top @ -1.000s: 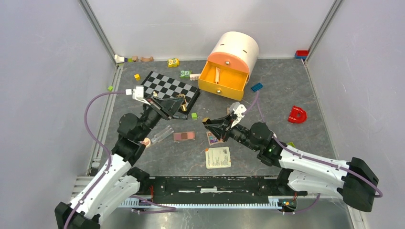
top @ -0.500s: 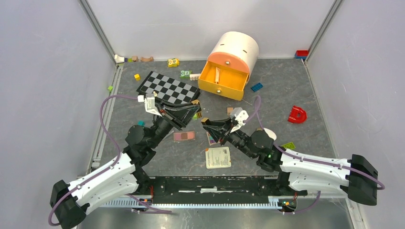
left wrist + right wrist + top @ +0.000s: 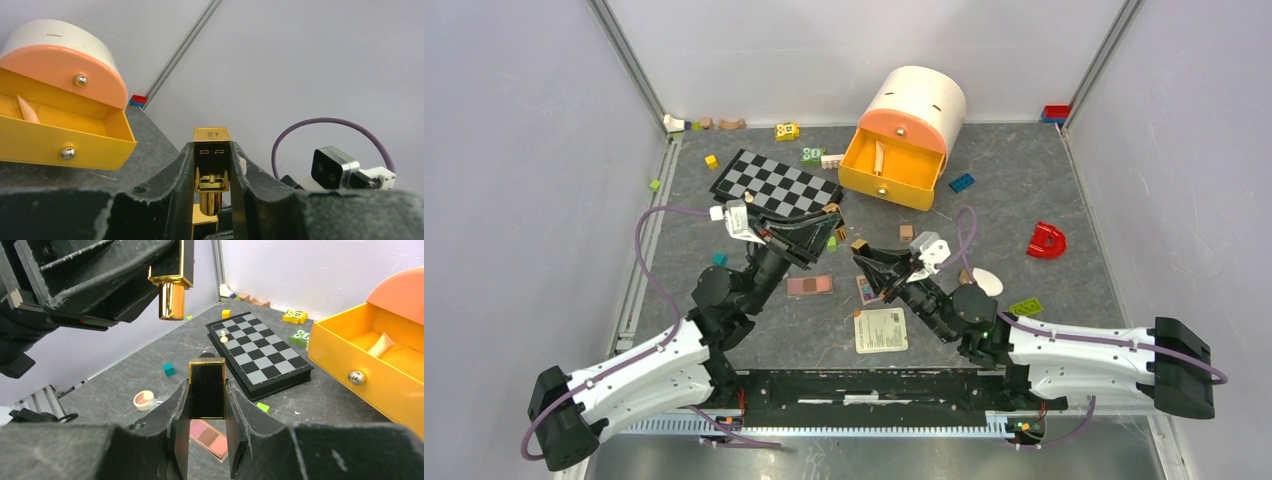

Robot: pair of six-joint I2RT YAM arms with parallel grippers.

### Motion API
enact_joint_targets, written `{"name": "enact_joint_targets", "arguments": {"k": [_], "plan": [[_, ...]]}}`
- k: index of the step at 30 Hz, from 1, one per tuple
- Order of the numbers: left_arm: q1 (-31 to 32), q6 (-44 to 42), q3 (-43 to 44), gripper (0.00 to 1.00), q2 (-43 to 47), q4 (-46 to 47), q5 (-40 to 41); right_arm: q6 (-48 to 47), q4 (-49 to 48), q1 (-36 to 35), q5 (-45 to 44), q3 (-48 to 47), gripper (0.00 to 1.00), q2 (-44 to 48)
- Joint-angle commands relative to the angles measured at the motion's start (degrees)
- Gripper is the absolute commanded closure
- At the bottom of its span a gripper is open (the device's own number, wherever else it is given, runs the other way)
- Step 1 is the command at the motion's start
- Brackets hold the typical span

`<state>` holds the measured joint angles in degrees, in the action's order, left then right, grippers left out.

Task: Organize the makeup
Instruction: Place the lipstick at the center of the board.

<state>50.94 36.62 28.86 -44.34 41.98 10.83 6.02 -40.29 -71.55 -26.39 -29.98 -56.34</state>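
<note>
Here, two robot arms meet above a grey table [image 3: 1024, 190]. The left gripper [image 3: 212, 148] is clamped on a gold lipstick [image 3: 212, 175], whose bare round tube points downward in the right wrist view. The right gripper [image 3: 205, 386] is clamped on a black, gold-edged cap [image 3: 206, 374], standing upright between its jaws. Seen from the right jaws, the lipstick hangs above and to the left, apart from the cap.

The likely risk is that the square cap and the tube are not lined up. Pushing them together could twist one in its smooth grip or knock it loose onto the table below.

A tiny stamp on the lipstick's gold end is too small to read. So is the printed card [image 3: 880, 329] lying below the right jaws.
</note>
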Motion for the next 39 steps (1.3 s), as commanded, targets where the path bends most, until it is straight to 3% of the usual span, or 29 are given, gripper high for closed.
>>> {"name": "enact_joint_targets", "arguments": {"k": [1,39], "plan": [[1.97,-3.75,1.63,0.98,-0.54,0.59,6.7,-4.57,-4.22,-1.61,-3.72,-2.25,1.0,-2.06],[5.93,-7.77,3.17,0.98,-4.15,-1.46,5.48,-10.22,-2.07,-3.95,-5.15,-6.44,1.0,-3.35]]}}
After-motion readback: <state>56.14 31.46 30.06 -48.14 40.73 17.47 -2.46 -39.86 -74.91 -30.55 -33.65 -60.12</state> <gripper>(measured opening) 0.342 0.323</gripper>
